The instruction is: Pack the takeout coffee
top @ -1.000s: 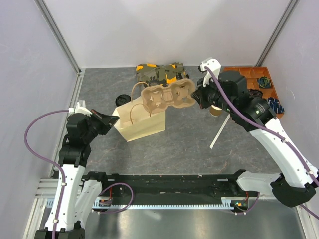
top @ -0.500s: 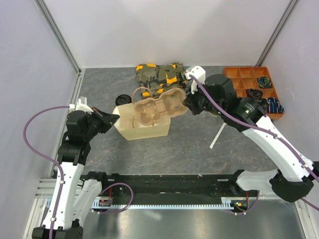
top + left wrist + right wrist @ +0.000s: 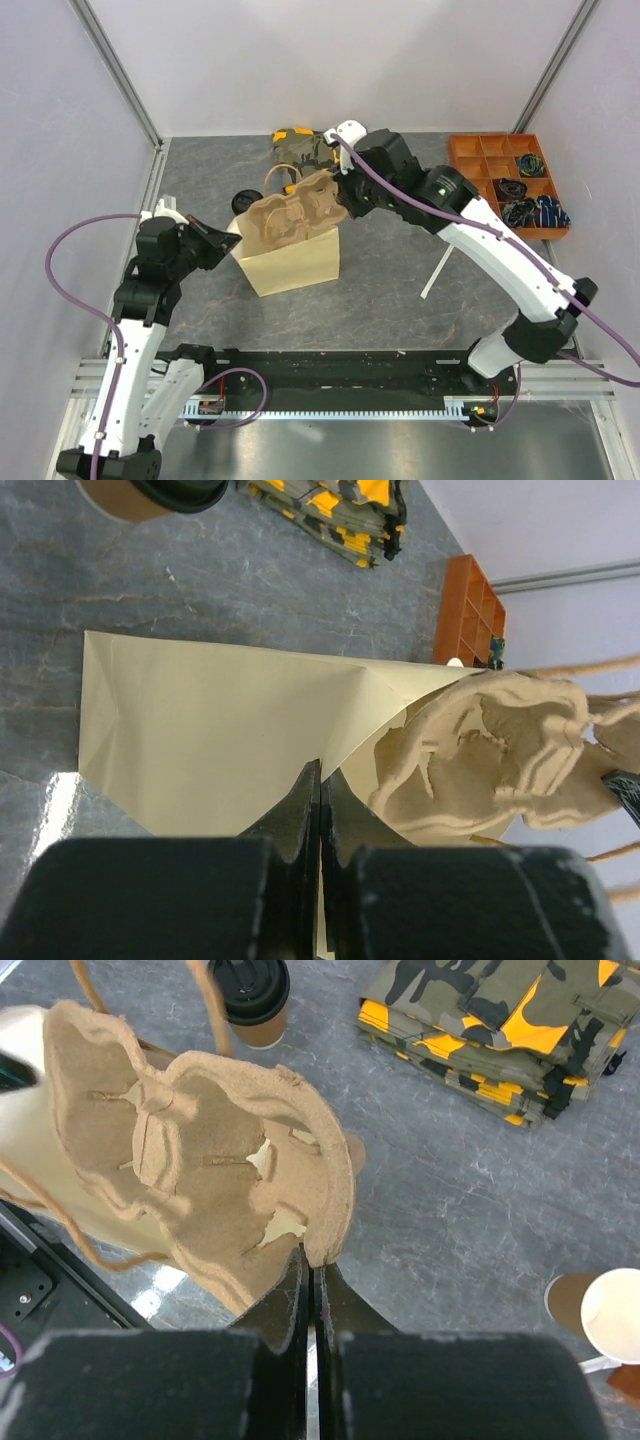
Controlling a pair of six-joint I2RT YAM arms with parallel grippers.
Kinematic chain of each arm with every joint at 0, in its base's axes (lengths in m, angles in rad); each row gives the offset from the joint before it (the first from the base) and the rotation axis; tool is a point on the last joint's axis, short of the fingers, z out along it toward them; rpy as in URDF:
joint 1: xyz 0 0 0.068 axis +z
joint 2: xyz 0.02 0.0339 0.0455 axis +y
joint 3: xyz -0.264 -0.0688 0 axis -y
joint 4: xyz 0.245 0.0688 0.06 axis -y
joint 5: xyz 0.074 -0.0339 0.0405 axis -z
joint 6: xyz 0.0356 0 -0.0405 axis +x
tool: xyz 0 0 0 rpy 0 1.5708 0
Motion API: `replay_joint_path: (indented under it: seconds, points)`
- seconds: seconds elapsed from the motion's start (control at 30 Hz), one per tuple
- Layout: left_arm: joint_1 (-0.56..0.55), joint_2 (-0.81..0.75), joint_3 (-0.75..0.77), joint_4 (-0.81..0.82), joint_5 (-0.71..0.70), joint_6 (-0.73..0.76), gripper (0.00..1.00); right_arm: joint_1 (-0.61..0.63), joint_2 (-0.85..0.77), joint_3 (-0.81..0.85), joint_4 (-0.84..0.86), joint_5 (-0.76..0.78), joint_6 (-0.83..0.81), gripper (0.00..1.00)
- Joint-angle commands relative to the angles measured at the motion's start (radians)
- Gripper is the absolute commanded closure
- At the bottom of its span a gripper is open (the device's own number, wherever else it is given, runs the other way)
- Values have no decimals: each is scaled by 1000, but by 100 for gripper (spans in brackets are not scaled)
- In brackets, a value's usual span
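The takeout coffee [image 3: 243,200], a tan cup with a black lid, stands on the table behind the paper bag [image 3: 292,262]; it also shows in the right wrist view [image 3: 248,988] and at the top of the left wrist view [image 3: 170,490]. My left gripper [image 3: 232,240] [image 3: 320,780] is shut on the bag's left rim [image 3: 220,730]. My right gripper [image 3: 340,195] [image 3: 313,1265] is shut on the edge of the pulp cup carrier [image 3: 290,212] [image 3: 200,1150], which tilts down into the bag's open mouth [image 3: 490,750].
A folded camouflage cloth [image 3: 300,148] [image 3: 490,1030] lies behind the bag. An orange compartment tray [image 3: 500,165] sits at the back right. A lidless tan cup [image 3: 612,1312] stands to the right. A white stick [image 3: 440,265] lies right of the bag.
My right arm has swung left and lowered the carrier from above the bag, tilting it into the bag's mouth. The left gripper has kept hold of the bag's rim.
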Motion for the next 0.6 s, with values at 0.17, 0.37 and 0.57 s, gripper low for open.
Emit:
replay_joint_path:
  seconds: [0.17,0.37,0.57]
  points:
    - [-99,115,78,104,-115,-111,98,36,202,325,-231,184,-81,100]
    - [-165,141,148,149,-193,-50,98,36,202,397,-311,151,-127,100]
    - [-214,155,161,179,-256,-12,98,36,222,360,-309,166,-126,100]
